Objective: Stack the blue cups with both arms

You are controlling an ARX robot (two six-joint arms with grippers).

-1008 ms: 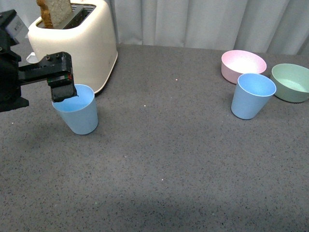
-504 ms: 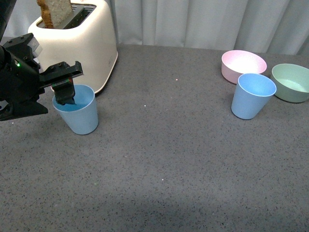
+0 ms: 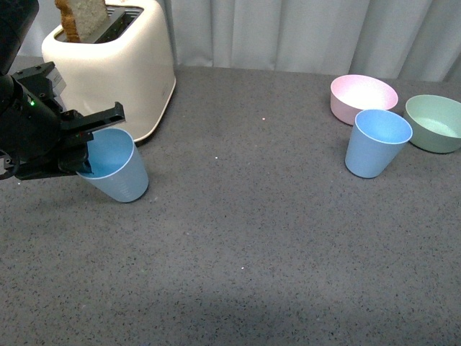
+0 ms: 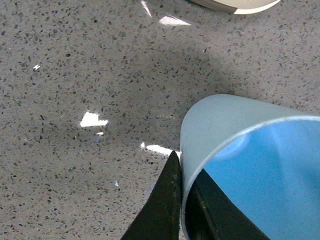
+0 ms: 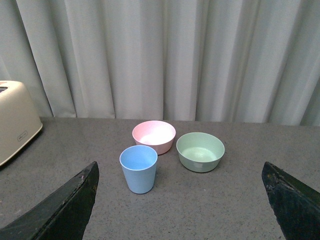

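One blue cup (image 3: pixel 121 175) stands tilted on the dark table in front of the toaster, its mouth leaning toward my left arm. My left gripper (image 3: pixel 84 163) is shut on its rim, one finger inside and one outside. The left wrist view shows that pinch up close: the left gripper (image 4: pixel 181 166) clamps the cup (image 4: pixel 235 125) wall. The second blue cup (image 3: pixel 377 144) stands upright at the right, next to the bowls. My right gripper (image 5: pixel 179 170) is open and empty, well back from that cup (image 5: pixel 138 168), and it is out of the front view.
A cream toaster (image 3: pixel 122 68) with a slice of bread (image 3: pixel 81 18) stands at the back left, just behind the held cup. A pink bowl (image 3: pixel 363 97) and a green bowl (image 3: pixel 434 122) sit behind the right cup. A grey curtain hangs along the far edge.
My left gripper has dropped onto the cup's rim and shut on it. The cup has gone from upright to tilted toward the arm. The right cup has not moved.
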